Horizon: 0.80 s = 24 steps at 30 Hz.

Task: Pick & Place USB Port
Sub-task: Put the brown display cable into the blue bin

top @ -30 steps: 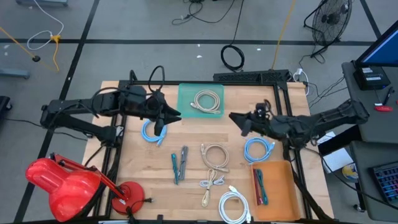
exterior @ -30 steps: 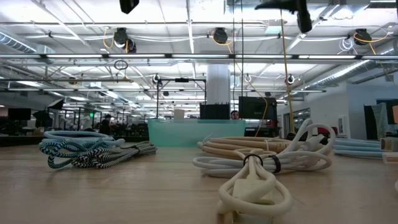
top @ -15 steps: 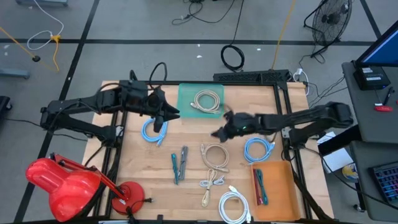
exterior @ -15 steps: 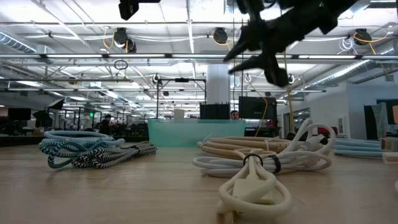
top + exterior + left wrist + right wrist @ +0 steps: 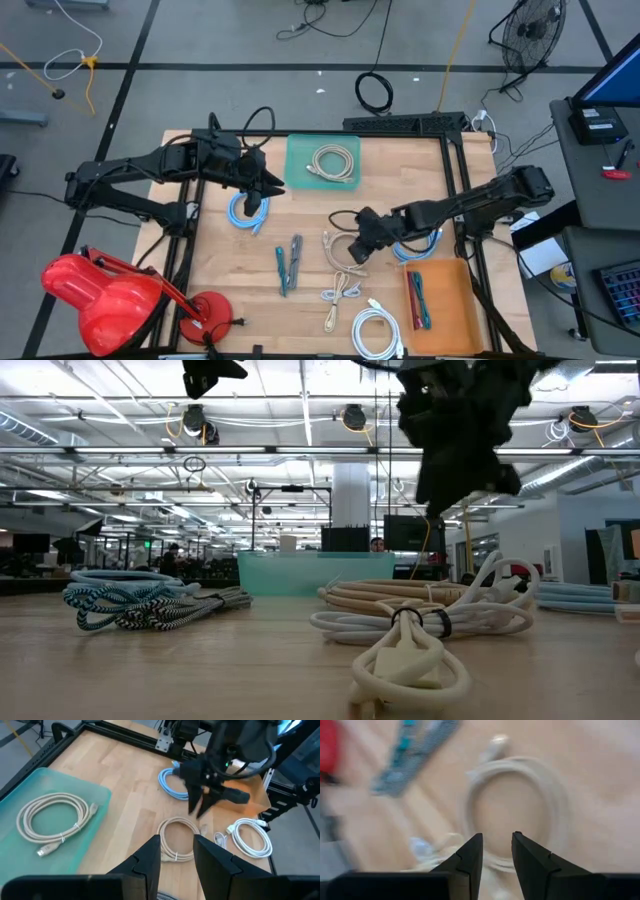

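Observation:
A beige coiled cable [image 5: 346, 251] lies flat on the wooden table near its middle; it also shows in the right wrist view [image 5: 555, 795] and the left wrist view [image 5: 186, 823]. My right gripper [image 5: 352, 246] hangs open just above that coil, fingers pointing down, touching nothing; it also shows in its own wrist view [image 5: 497, 837]. My left gripper [image 5: 272, 186] is open and empty, held above the table next to a light blue coil [image 5: 247, 210]. A teal tray [image 5: 300, 172] at the far middle holds another beige coil [image 5: 334, 162].
An orange tray [image 5: 446, 280] at the near right holds dark cables. A light blue coil [image 5: 415, 240], a white coil [image 5: 376, 330], a small cream cable [image 5: 338, 296] and striped teal cables [image 5: 287, 262] lie loose on the wood. A red lamp [image 5: 100, 295] stands at the near left.
My right gripper has swung from the table's right side toward its middle and near edge and come down over the beige coil, its fingers tipping from level to pointing down. The cables have not moved.

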Available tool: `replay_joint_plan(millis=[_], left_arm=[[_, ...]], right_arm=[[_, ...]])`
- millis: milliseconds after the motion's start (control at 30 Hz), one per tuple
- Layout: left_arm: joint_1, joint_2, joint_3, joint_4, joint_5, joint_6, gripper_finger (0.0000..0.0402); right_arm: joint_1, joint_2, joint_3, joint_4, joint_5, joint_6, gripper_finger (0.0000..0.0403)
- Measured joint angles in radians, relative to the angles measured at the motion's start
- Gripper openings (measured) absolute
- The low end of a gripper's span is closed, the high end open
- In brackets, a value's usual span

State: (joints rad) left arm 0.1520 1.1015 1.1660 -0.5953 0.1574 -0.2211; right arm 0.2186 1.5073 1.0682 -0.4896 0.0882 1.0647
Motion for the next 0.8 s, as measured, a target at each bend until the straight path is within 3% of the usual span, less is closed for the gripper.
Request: replay_joint_plan(millis=[167, 533, 800], left_arm=[[0.002, 0.000, 0.000, 0.002, 0.000, 0.018, 0.0118], [0.005, 0.000, 0.000, -0.009, 0.008, 0.018, 0.0118], [0.005, 0.000, 0.000, -0.017, 0.014, 0.010, 0.0118]], right_arm=[[0.002, 0.020, 0.114, -0.216, 0.068, -0.030, 0.0095], [-0.042, 0.121, 0.098, -0.277, -0.020, -0.073, 0.0138], [-0.056, 0.189, 0.098, -0.186, -0.060, -0.108, 0.0167]])
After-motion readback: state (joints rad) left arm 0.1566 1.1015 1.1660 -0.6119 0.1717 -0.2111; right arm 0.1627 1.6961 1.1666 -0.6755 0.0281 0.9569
